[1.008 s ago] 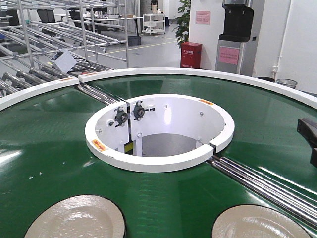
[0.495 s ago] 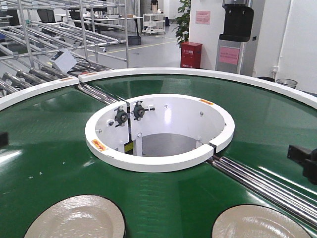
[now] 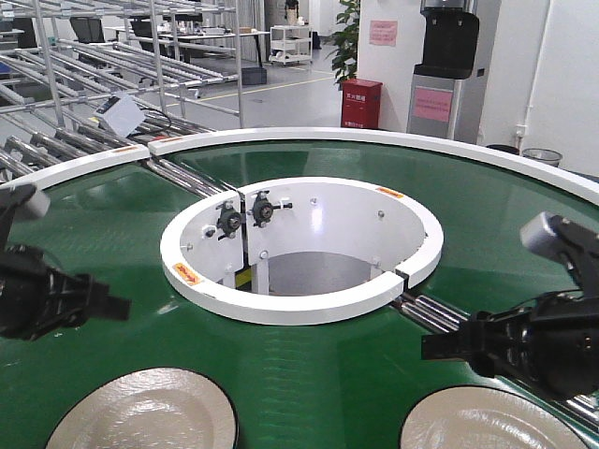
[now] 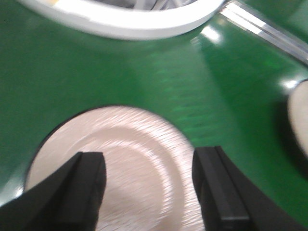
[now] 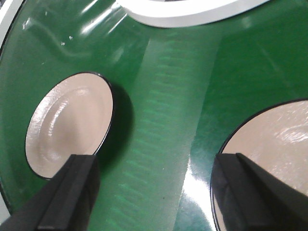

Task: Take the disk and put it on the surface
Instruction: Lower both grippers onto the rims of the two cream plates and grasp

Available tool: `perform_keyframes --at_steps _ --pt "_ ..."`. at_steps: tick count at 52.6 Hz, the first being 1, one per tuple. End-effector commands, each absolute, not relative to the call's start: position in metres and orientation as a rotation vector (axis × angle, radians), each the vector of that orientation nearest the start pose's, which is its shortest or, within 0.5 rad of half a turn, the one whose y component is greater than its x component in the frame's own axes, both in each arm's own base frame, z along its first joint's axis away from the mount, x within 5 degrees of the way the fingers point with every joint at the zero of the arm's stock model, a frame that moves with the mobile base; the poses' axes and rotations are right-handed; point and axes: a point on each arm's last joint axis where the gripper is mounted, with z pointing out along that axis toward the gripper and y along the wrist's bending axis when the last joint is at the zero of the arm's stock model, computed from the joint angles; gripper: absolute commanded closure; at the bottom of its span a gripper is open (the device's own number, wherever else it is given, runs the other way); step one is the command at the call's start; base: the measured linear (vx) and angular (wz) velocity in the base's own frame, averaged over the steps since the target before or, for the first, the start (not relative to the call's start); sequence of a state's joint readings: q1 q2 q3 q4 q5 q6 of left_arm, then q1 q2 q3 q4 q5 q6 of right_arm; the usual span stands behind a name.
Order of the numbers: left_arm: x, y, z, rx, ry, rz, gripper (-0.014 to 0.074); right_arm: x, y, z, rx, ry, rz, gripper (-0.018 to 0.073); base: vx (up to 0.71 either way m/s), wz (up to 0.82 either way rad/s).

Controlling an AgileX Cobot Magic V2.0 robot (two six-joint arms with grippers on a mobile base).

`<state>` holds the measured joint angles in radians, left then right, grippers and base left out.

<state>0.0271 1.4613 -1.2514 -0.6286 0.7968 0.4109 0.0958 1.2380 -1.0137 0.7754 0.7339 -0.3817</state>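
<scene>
jaws wide apart: my left gripper [image 4: 149, 192] over a disk [image 4: 134, 144], right gripper [image 5: 159, 192] over green belt [image 5: 163, 96], white ring [image 3: 299, 309] ahead.

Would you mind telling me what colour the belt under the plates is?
The belt is dark green, clearest in the front view.

Industrial workshop hall: green ring conveyor [image 3: 487, 215], steel roller tracks [image 3: 180, 174], pipe-frame racks [image 3: 140, 37], red fire cabinet [image 3: 360, 103] beyond.
</scene>
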Motion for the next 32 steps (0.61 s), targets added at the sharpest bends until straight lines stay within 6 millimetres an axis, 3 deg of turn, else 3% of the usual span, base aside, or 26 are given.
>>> perform_keyframes --at_steps 1,7,13,20,32 --pt "0.326 -0.004 0.342 -0.008 2.325 -0.527 0.0092 0.254 0.063 0.354 -0.067 2.212 0.752 0.0025 0.0 0.0" --pt "0.338 0.037 0.31 -0.154 2.436 -0.532 0.0092 0.257 0.036 0.352 0.037 2.227 0.748 0.0025 0.0 0.0" --pt "0.348 0.058 0.279 -0.204 2.519 -0.537 0.0092 0.258 0.005 0.354 0.188 2.191 0.771 0.0025 0.0 0.0" --pt "0.359 0.062 0.253 -0.222 2.572 -0.561 0.0092 0.258 -0.012 0.359 0.256 2.124 0.797 0.0025 0.0 0.0" --pt "0.373 0.057 0.219 -0.185 2.598 -0.708 0.0092 0.258 -0.013 0.36 0.254 2.112 0.79 0.0025 0.0 0.0"
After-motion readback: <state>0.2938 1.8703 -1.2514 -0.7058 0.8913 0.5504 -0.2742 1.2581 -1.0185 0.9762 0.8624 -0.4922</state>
